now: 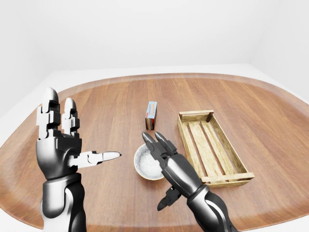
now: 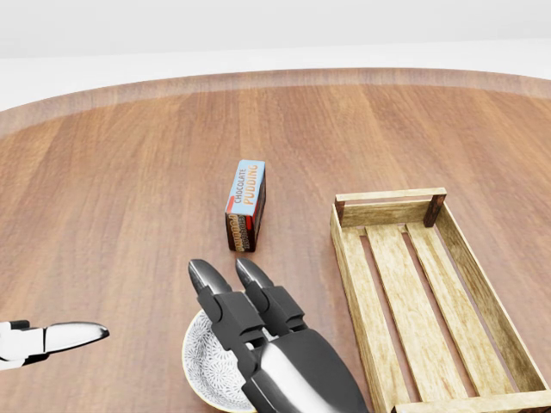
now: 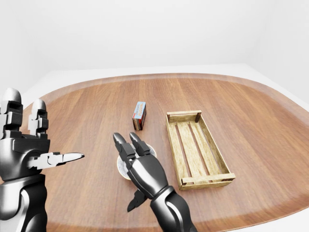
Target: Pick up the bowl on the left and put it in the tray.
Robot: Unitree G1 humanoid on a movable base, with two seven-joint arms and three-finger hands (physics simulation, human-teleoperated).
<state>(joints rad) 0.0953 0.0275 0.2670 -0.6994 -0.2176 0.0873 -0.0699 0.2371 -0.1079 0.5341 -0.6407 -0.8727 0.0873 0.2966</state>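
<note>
Left-eye view: the bowl [image 1: 148,162] sits on the wooden counter [image 1: 106,106], just left of the tray [image 1: 189,145] and below the pudding box [image 1: 151,115]; it is the only bowl in view. It stands upright with its mouth up, and being round it has no long axis. The right hand [image 1: 176,166] hangs over the bowl's right side with its fingers stretched out and spread and the thumb dangling below, closed round nothing. The left hand [image 1: 60,145] is raised well to the left, fingers up and thumb pointing right, spread and empty.

Head view: the right hand [image 2: 275,344] covers much of the bowl [image 2: 205,361]; only the patterned left part shows. The tray's long axis runs from the bottom of the view to the top, leaning a little left at the far end; it holds nothing.

Right-eye view: the fingers [image 3: 126,146] point up past the bowl's rim, with no grip made, though whether they touch it I cannot tell.

The step in hand looks like the reach — the grasp is not yet taken. The next move calls for lowering the hand, setting fingers and thumb either side of the rim and closing firmly; then a lift and a short carry to the right, into the tray.
</note>
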